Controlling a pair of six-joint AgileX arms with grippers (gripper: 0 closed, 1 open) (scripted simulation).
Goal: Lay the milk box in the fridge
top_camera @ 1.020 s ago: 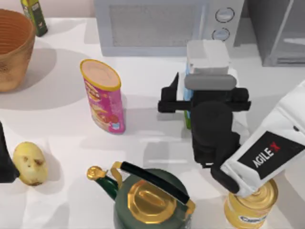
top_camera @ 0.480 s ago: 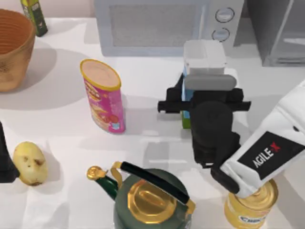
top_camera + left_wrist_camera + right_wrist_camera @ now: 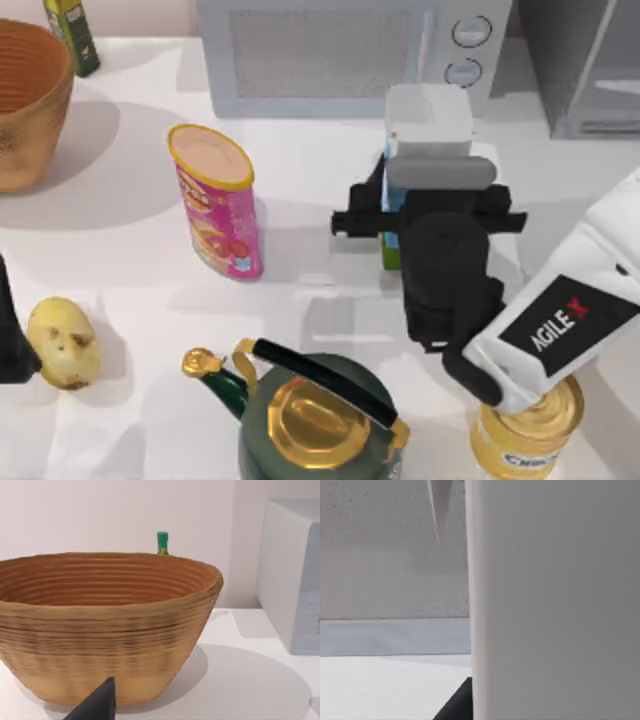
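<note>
The milk box [image 3: 428, 118] stands in front of the microwave, right of the table's middle, with its white top, blue side and green base band showing. My right gripper [image 3: 430, 195] hangs right over it, shut on the carton's sides, and its black body hides most of the carton. In the right wrist view the milk box [image 3: 555, 600] is a pale wall very close to the camera. The fridge [image 3: 590, 70] is the grey cabinet at the back right corner. My left gripper [image 3: 8, 335] is parked at the table's left edge.
A white microwave [image 3: 340, 55] stands at the back. A pink crisps tube [image 3: 220, 200] is left of the carton. A green kettle [image 3: 310, 410] and a yellow can [image 3: 525, 440] sit at the front. A potato [image 3: 62, 342], wicker basket [image 3: 30, 100] and green bottle [image 3: 72, 30] are on the left.
The milk box has shifted slightly to the left within the right gripper. The left arm has not moved.
</note>
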